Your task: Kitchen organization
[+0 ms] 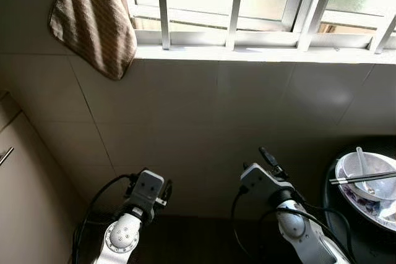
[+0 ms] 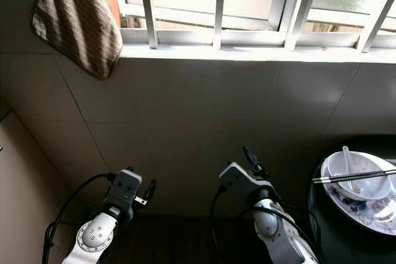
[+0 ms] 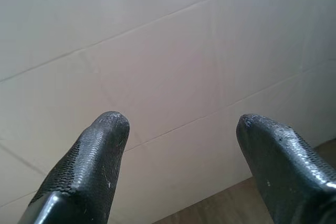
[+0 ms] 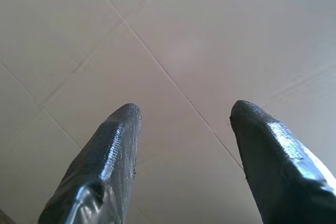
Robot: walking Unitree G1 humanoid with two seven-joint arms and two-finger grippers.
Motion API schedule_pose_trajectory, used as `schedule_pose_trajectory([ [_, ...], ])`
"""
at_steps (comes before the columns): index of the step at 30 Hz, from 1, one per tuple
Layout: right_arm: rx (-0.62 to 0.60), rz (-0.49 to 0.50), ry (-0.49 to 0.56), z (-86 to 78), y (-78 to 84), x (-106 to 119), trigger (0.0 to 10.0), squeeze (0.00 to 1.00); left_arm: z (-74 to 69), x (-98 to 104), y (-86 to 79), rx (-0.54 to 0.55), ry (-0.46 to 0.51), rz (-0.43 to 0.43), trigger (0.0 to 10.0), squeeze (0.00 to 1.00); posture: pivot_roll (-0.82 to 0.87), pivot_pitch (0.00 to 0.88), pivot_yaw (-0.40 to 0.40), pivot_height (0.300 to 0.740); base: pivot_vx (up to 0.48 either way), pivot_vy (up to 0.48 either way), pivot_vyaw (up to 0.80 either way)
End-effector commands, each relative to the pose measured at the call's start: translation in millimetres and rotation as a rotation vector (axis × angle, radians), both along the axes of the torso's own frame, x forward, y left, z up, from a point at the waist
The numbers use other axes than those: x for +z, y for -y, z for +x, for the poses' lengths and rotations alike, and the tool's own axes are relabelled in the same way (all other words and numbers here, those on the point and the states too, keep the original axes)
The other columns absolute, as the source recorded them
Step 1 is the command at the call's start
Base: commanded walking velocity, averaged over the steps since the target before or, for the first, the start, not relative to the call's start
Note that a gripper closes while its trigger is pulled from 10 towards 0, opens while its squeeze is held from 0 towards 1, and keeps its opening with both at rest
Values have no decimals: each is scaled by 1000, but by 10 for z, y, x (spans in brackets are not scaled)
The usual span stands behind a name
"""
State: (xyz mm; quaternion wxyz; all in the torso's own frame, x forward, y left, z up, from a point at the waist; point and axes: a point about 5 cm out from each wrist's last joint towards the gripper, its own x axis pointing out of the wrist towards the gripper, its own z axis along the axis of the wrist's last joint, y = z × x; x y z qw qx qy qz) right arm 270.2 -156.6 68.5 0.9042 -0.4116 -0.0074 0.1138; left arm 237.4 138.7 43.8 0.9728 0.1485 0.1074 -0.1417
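Claws | left claw point(image 3: 178, 129) apart, empty | right claw point(image 4: 184, 124) apart, empty, facing tiled wall point(image 1: 216, 109)

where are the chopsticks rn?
The dark chopsticks lie across the white bowl holding a white spoon, far right in the eye views, beyond the right arm.

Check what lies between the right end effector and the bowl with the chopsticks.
Nothing lies there: in the left eye view the stretch from the right end effector to the bowl with chopsticks shows bare tiled wall and dark counter.
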Motion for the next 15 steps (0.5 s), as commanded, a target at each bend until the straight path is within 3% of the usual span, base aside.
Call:
schedule_pose_trajectory([
  [1,-2,0,0,-6,17,-4,10000,0,8,8,4,-7,1,3,10000,0,-33,0,-5,740,0,0,0],
  [15,10,3,-22,-25,-32,-83,10000,0,14,-31,-10,-9,-5,12,10000,0,-35,0,-3,740,0,0,0],
])
